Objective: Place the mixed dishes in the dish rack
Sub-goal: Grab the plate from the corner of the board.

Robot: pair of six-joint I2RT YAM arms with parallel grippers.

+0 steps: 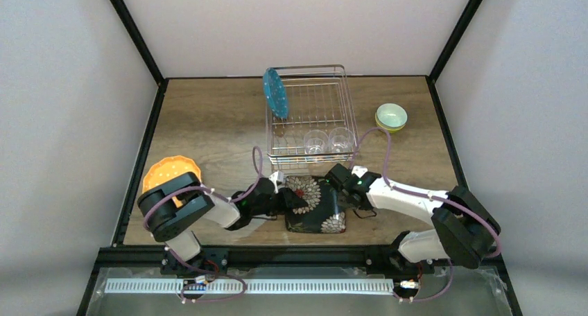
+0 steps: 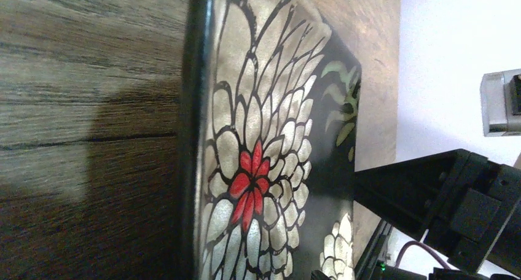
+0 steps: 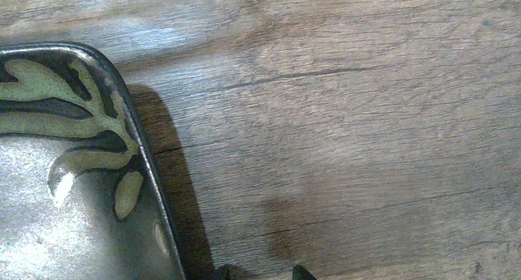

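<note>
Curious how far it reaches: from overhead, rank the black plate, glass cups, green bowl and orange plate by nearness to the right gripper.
From the right gripper:
1. Black plate, just beside it.
2. Glass cups, in the rack beyond.
3. Green bowl, far right.
4. Orange plate, left edge.

A wood-grain table [image 1: 208,115] stands within black frame posts [image 1: 131,26] and apparently white walls [image 1: 277,25].

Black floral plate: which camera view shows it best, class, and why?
Top external: nearly the whole black floral plate shows. Left wrist shows one rim and the red flower close up; right wrist only a corner.
</note>
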